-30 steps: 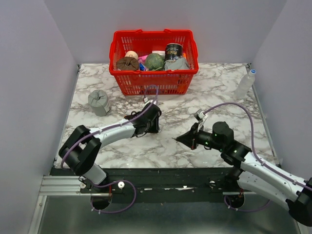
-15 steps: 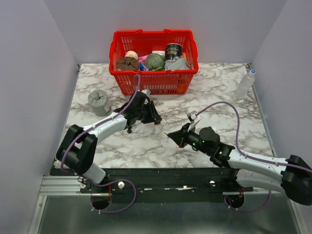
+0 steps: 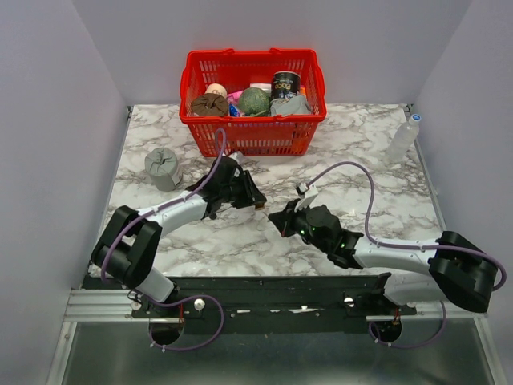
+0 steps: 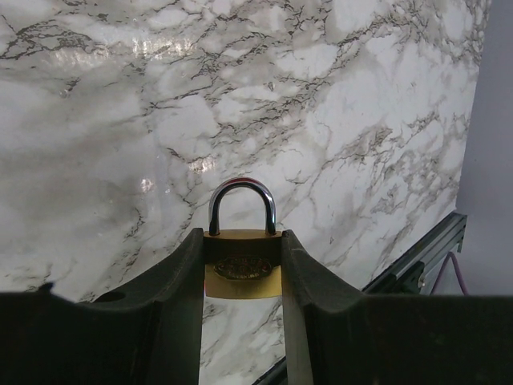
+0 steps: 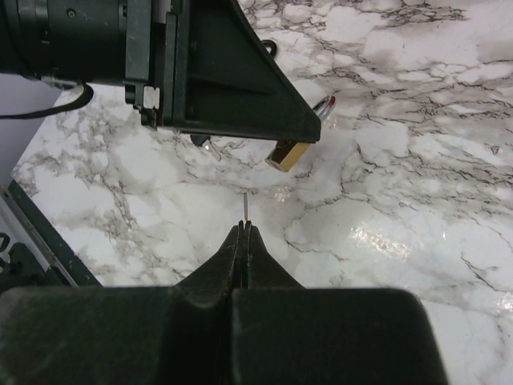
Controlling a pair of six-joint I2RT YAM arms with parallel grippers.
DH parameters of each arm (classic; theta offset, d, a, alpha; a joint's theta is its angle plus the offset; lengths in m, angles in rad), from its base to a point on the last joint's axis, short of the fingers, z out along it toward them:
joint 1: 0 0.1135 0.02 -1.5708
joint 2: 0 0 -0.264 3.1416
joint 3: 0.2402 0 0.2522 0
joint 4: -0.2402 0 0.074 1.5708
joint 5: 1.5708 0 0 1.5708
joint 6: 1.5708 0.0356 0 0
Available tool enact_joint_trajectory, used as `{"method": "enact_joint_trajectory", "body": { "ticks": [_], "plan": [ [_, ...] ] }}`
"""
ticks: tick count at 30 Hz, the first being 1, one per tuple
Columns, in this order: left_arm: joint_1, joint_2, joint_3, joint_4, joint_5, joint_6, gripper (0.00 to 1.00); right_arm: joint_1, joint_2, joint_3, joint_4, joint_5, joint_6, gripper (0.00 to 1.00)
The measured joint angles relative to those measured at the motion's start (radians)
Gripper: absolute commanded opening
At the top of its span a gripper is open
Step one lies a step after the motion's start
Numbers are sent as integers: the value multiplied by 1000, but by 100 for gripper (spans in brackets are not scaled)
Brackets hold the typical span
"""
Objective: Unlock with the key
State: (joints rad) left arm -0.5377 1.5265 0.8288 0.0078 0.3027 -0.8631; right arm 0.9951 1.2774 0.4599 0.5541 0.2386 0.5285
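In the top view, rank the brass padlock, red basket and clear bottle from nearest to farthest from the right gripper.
1. Brass padlock, just left of the right gripper.
2. Red basket, at the back.
3. Clear bottle, at the far right edge.

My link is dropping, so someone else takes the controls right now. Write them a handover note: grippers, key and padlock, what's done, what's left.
Left gripper: shut on the brass padlock, with its shackle closed.
Right gripper: shut on the key. Only its thin metal tip shows past the fingertips, aimed toward the padlock with a gap between them.
Done: padlock and key are each gripped and face each other.
Left: line the key up with the keyhole (not visible in any view), insert, turn, and confirm the shackle releases.
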Motion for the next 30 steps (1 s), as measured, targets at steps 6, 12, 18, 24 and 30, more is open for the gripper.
{"method": "enact_joint_trajectory", "body": {
  "ticks": [6, 12, 18, 24, 30],
  "plan": [
    [2, -22, -24, 21, -3, -31, 0, 2, 72, 34, 14, 13, 18, 1],
    [2, -58, -40, 36, -21, -55, 0, 7, 106, 45, 21, 27, 31, 1],
    [8, -99, -73, 41, -56, -88, 0, 10, 144, 64, 34, 56, 43, 1],
    [19, -104, -79, 41, -69, -109, 0, 13, 178, 90, 43, 77, 47, 1],
    [24, -106, -80, 41, -71, -119, 0, 15, 185, 94, 51, 88, 47, 1]
  ]
}}
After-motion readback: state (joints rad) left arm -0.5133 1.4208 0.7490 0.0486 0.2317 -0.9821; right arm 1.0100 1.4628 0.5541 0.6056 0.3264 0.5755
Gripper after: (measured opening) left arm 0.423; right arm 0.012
